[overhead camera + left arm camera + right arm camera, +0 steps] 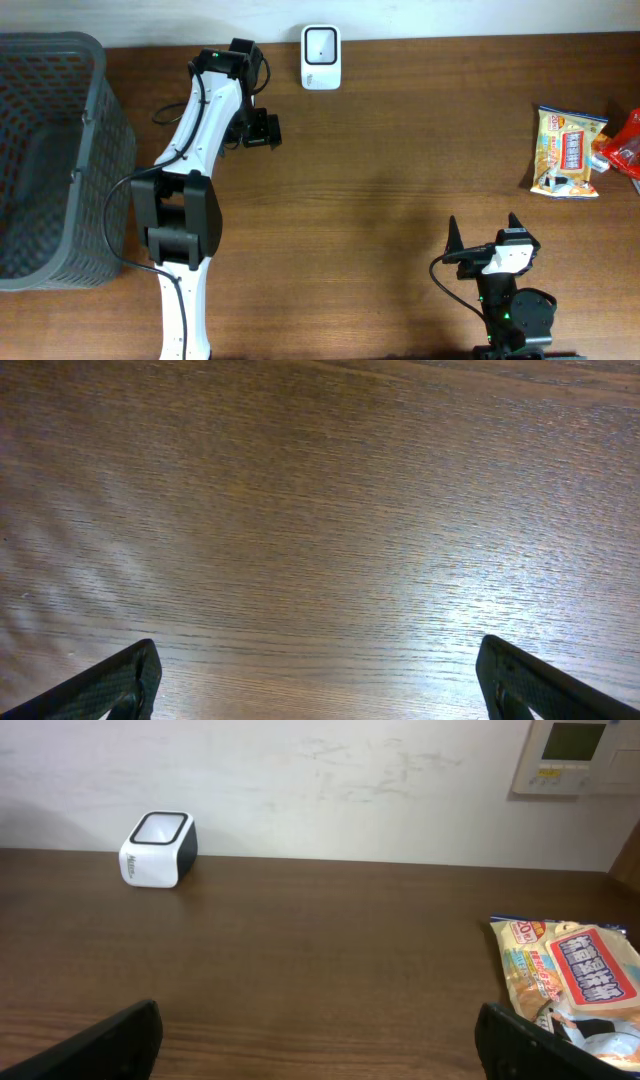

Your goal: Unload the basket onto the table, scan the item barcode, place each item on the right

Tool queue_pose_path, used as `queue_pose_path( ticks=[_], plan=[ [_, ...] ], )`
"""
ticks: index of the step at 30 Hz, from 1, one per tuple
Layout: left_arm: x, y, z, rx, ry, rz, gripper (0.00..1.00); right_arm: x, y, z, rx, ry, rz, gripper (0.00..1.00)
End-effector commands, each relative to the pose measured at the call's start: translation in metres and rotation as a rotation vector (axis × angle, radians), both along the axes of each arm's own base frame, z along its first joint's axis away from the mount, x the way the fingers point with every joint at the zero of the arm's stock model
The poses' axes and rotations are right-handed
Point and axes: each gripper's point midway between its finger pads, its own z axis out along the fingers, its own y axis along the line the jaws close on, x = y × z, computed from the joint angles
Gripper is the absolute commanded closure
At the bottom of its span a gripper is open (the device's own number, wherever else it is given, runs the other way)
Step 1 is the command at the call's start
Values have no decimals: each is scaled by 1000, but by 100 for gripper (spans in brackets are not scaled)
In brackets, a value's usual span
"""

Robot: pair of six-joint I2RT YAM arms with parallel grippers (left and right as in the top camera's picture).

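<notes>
A yellow snack packet (568, 152) lies flat at the table's right side; the right wrist view has it at the right edge (575, 970). The white barcode scanner (320, 57) stands at the back edge, small at the far left in the right wrist view (158, 848). My right gripper (484, 230) hovers near the front edge, open and empty, its fingers (120, 1045) wide apart, the packet ahead to its right. My left gripper (263, 130) hovers left of the scanner, open, its fingers (110, 685) over bare wood.
A grey plastic basket (95, 110) fills the left edge of the table. A red packet (626, 145) lies at the far right edge beside the yellow one. A white wall panel (580, 755) hangs behind the table.
</notes>
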Motion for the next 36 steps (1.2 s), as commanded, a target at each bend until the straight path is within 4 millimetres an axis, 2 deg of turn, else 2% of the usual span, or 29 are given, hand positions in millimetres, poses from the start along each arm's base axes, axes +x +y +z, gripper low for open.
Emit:
queue_pose_path(
  ticks=[1, 26, 31, 34, 36],
  plan=[
    [-1, -2, 0, -3, 2, 10, 1, 0, -2, -4, 15, 3, -10, 1],
    [-1, -1, 0, -3, 3, 11, 1, 0, -2, -3, 15, 1, -10, 1],
    [-8, 2, 1, 6, 28, 9, 1, 0, -2, -3, 15, 1, -10, 2],
    [-9, 0, 16, -10, 5, 9, 1, 0, -2, -3, 15, 1, -10, 1],
    [-7, -4, 40, -19, -60, -1, 1, 0, -2, -3, 15, 1, -9, 1]
  ],
)
